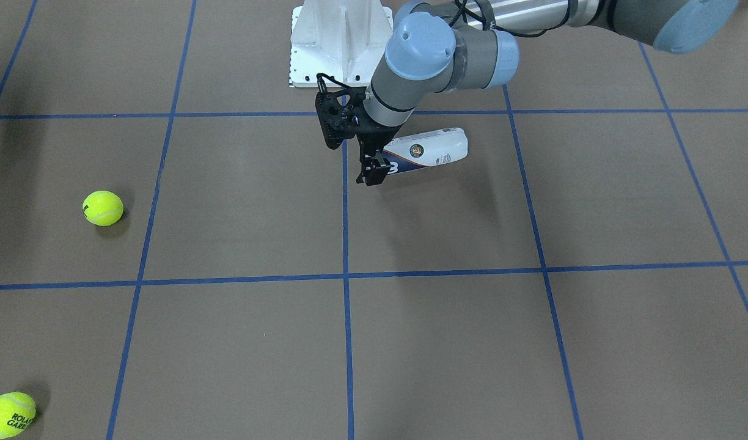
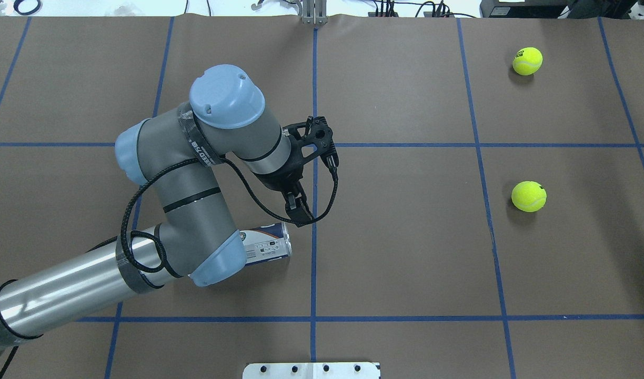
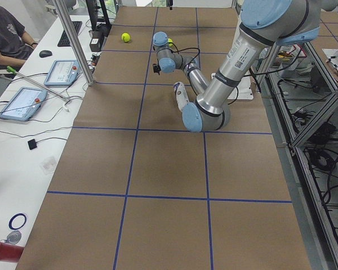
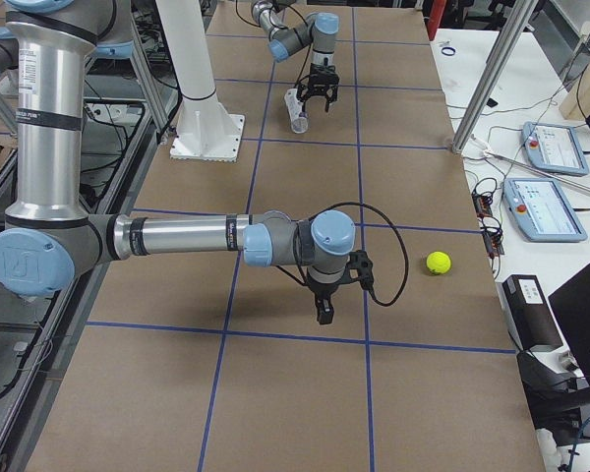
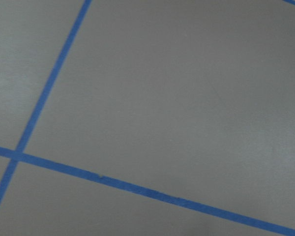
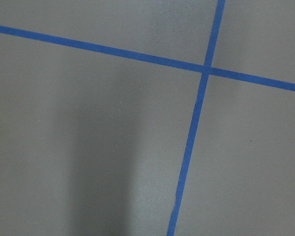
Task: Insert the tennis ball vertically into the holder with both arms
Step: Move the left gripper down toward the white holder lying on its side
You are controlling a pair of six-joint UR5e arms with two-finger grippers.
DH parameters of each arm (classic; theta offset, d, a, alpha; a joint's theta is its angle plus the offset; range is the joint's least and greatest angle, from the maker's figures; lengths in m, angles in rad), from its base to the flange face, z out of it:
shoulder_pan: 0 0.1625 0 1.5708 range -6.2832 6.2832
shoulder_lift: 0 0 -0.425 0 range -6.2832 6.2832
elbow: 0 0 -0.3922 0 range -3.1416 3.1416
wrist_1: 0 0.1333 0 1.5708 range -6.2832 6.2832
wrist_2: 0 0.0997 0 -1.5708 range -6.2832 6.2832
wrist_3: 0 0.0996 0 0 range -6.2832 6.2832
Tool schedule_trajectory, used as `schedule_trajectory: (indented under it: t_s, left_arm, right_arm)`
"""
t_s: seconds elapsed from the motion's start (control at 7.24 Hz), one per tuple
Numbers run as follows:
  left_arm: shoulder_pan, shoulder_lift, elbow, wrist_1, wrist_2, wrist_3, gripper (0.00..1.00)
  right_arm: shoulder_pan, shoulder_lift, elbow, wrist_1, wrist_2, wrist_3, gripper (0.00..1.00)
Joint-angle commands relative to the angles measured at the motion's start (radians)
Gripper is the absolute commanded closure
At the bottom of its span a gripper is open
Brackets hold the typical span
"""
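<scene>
Overhead exterior shows holder (image 2: 267,243) lying flat, long axis left-right.

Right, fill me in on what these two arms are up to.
The job is getting a tennis ball into the tennis-ball can, and no ball has been picked up yet. The can lies on its side on the table. The left gripper hangs at the can's navy end, its jaws apparently open. The right gripper hovers over bare table, too small to read. The nearer tennis ball and farther tennis ball sit loose on the robot's right.
</scene>
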Motion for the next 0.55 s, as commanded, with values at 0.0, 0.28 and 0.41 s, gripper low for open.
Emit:
schedule_trajectory:
  t_s: [0.0,0.28,0.41]
  left_arm:
    - [0.046,-0.008,-0.002,0.095,0.091,0.065,0.01]
    - [0.051,0.001,-0.031,0.132,0.102,0.068,0.01]
    - [0.053,0.001,-0.047,0.134,0.102,0.068,0.01]
  right_arm:
    - [-0.002,0.008,-0.049,0.066,-0.002,0.001,0.01]
    - [-0.003,0.008,-0.095,0.149,-0.002,0.001,0.01]
    - [-0.003,0.007,-0.098,0.151,-0.002,0.001,0.01]
